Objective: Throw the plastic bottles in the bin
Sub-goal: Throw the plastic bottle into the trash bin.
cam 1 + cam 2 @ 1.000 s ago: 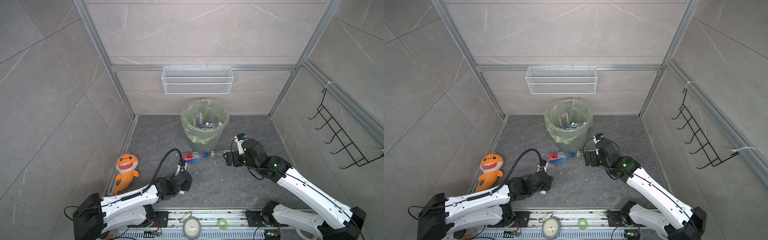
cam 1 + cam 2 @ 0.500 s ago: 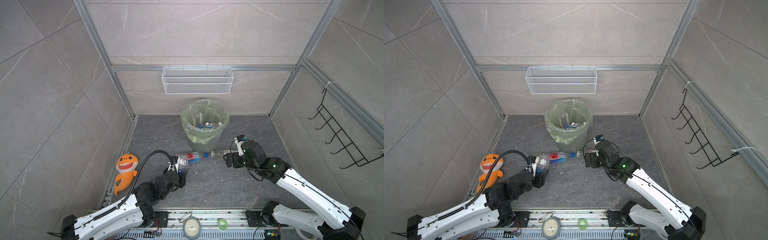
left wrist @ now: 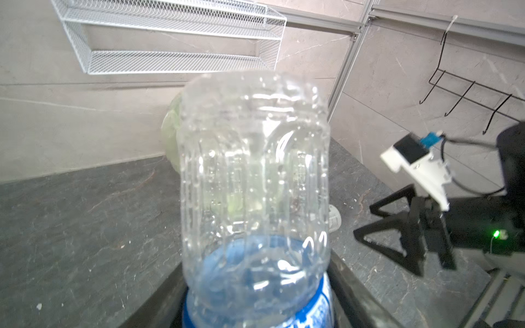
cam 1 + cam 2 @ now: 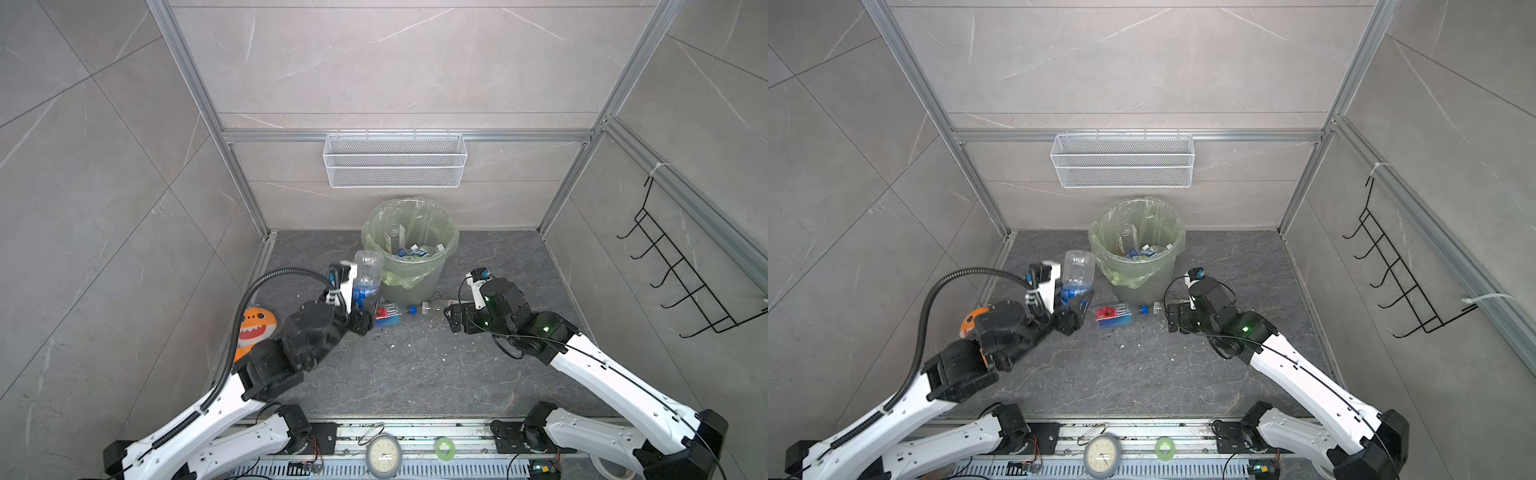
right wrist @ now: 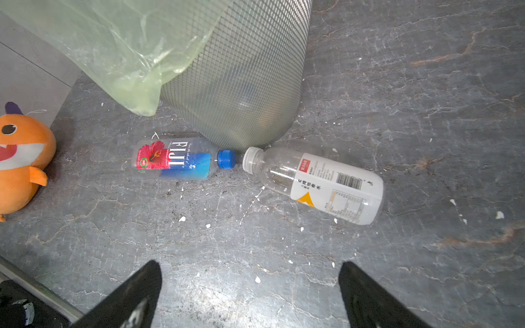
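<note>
Grey marble-look tile walls; dark stone-pattern floor (image 4: 415, 374) flecked with white crumbs. White wire basket (image 4: 395, 160) hangs on the back wall, black hook rack (image 4: 685, 270) on the side wall.

Bin (image 4: 415, 286): stands at the back of the floor, near the middle, with the pale green liner bag folded over its rim. Several bottles in the bin (image 4: 411, 251), with blue-and-white labels; print too small to read.

Left gripper (image 4: 362, 308): fingers closed on the labelled end of a clear blue-label bottle (image 4: 368, 268). Bottle is carried off the floor, base uppermost, just beside the bin's rim on the robot's left and outside it. Label is blue with white lettering; too blurred in the wrist view to read.

Right gripper (image 5: 250, 295): fingers spread wide with nothing between them, low over the floor near the bin's foot.

Two bottles lie on their sides at the foot of the bin:
- FIJI bottle (image 5: 173, 159): "FIJI" in white on a blue ground, red hibiscus flower, blue cap.
- White-label bottle (image 5: 326, 184): white cap, white label with a small red patch, an orange mark, a barcode, Chinese characters and a table of fine print. It lies nearer the right gripper.
- The two caps face each other, almost touching.

Orange plush shark (image 5: 22, 159) sits by the left wall, apart from the FIJI bottle.
</note>
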Available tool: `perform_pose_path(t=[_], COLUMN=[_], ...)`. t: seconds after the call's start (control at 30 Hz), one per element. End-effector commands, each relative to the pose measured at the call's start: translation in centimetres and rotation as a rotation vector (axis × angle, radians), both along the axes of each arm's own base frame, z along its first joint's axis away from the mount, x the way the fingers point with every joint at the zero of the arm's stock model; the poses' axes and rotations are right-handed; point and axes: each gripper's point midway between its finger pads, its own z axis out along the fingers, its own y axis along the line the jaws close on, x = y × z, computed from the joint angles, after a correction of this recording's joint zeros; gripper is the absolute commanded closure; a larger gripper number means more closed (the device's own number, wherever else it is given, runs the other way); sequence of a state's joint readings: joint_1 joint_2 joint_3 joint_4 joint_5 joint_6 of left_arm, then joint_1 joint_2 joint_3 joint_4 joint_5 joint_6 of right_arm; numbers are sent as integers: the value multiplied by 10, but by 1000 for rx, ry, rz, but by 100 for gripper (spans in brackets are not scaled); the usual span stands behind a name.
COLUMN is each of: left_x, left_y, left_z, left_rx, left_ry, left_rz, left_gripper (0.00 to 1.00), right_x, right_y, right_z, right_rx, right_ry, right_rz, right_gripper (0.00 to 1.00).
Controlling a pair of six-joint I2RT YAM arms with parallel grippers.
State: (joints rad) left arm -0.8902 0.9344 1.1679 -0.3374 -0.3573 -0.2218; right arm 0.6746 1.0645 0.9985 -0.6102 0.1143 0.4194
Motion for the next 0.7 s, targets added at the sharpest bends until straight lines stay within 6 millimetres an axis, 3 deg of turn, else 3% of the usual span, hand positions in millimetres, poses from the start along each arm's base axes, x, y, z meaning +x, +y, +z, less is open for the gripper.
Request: perform_pose_path(t=[0.0,0.1,0.17,0.23,0.3,0.4,0.53,0.67], left_x=[43,96,129,160,178,178,154,134], left_y=[-39,-65,-81,-92,-89,-78,-68,-56], left_z=[49,68,69,64,57,62,79,82], left_rx=[-10,-35,-35,-33,-28,-49,-96,-100], left_ry=[-67,-55,-33,14,56,19,-41,-52], left_rz=[-105,-142,-162,-172,-118,-68,-100,-107], left_gripper=[35,35,32,21,1,0,0,0], right_x=[3,2,2,0,-3,-8,-12,-10], right_y=[7,6,3,0,-3,-9,-13,-15], right_z=[21,29,32,32,33,35,35,23], right_rx=[45,60,62,62,63,68,64,12], right_ry=[-35,-44,-49,-48,-48,-54,-58,-48], right_rz=[7,2,-12,-21,-26,-39,-39,-34], right_gripper=[0,0,1,0,0,0,0,0])
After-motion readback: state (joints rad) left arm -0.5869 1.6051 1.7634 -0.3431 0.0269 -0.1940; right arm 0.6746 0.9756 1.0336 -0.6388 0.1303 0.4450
